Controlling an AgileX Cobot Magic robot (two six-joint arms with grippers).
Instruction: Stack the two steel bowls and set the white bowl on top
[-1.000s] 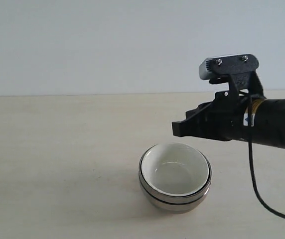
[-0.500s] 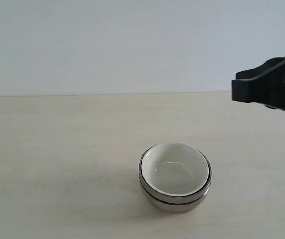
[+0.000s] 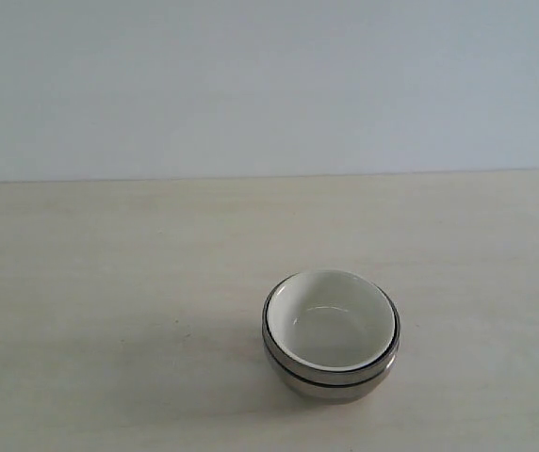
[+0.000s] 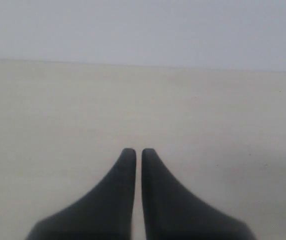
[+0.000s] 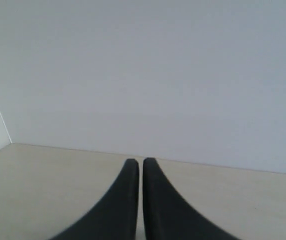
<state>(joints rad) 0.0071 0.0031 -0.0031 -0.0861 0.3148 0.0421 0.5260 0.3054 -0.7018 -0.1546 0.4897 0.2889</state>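
The two steel bowls [image 3: 334, 384] sit nested one inside the other on the pale worktop [image 3: 109, 282], a little right of the middle of the exterior view and toward its near edge. A thin dark line around the stack's side marks where one shiny rim meets the other. The white bowl [image 3: 331, 320] rests inside the upper steel bowl, upright, with its glossy cream hollow open to the camera and its rim standing just above the steel rim around it. No writing can be read on the side of any bowl from here. Behind the worktop a plain grey-blue wall [image 3: 251, 85] fills the upper half of the view. A second ago the right arm reached in from the right of the exterior view, its dark tool hanging above and just right of the stack. Half a second ago only its tip showed, higher and at the right edge, and now it is out of that view altogether. The stack lies as it did in both earlier pictures. In the left wrist view the left tool [image 4: 138, 151] has its two dark fingers pressed together with only a hairline slit between them, over bare worktop. The right tool [image 5: 140, 161] is likewise pressed together, pointing toward the wall where it meets the worktop.
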